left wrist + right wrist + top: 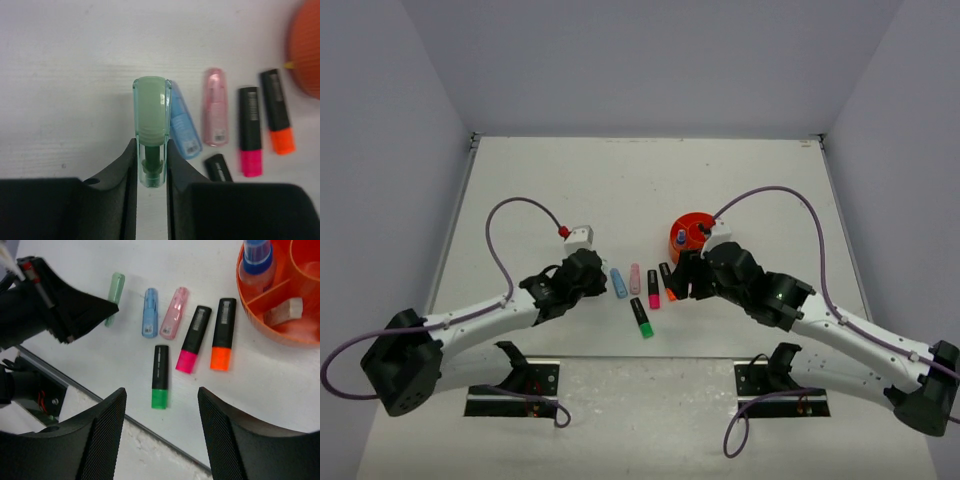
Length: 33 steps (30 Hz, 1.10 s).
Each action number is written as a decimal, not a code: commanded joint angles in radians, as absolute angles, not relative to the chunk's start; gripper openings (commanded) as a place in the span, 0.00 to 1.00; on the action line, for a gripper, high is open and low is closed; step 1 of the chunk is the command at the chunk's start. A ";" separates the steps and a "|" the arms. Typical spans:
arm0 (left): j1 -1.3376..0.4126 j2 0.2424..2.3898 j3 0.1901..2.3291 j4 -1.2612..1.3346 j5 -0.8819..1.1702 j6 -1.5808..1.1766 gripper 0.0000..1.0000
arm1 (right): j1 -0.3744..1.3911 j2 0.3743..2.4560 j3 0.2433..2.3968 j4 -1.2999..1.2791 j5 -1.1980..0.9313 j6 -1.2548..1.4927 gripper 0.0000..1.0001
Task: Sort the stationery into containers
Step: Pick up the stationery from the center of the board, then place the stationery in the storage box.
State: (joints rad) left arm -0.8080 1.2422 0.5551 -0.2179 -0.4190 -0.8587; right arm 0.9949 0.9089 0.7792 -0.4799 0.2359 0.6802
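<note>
My left gripper (pixel 151 150) is shut on the clear-capped end of a pastel green marker (pixel 151 110), low over the table; the marker also shows in the right wrist view (pixel 116 292). To its right lie a pastel blue marker (pixel 182 127), a pastel pink marker (pixel 215 107), a black marker with a pink cap (pixel 250 132) and a black marker with an orange cap (pixel 277 112). A black marker with a green cap (pixel 160 375) lies nearer the front. My right gripper (pixel 161 390) is open and empty above it. The orange organiser (pixel 280 335) stands at the right.
In the organiser's outer compartments sit a clear bottle-like item with a blue cap (pixel 257 262) and a small cream piece (pixel 283 311). The table's front edge with a metal strip (pixel 90 385) runs across the lower part of the right wrist view. In the top view the left gripper (pixel 603 278) and right gripper (pixel 688 280) flank the row of markers.
</note>
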 commanded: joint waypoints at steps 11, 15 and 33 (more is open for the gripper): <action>-0.838 0.704 0.254 0.379 -0.028 -0.591 0.00 | 0.900 1.257 1.026 -0.209 -0.104 0.761 0.69; -0.838 0.694 0.266 0.388 -0.002 -0.589 0.00 | 0.900 1.327 1.065 -0.193 -0.084 0.793 0.67; -0.840 0.757 0.362 0.280 -0.018 -0.584 0.90 | 0.878 1.346 1.033 -0.148 -0.109 0.782 0.00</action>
State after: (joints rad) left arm -0.8341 0.7377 0.2754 0.3385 0.0207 -0.6106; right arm 0.8967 1.3769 1.0225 -0.1824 -0.1152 0.8059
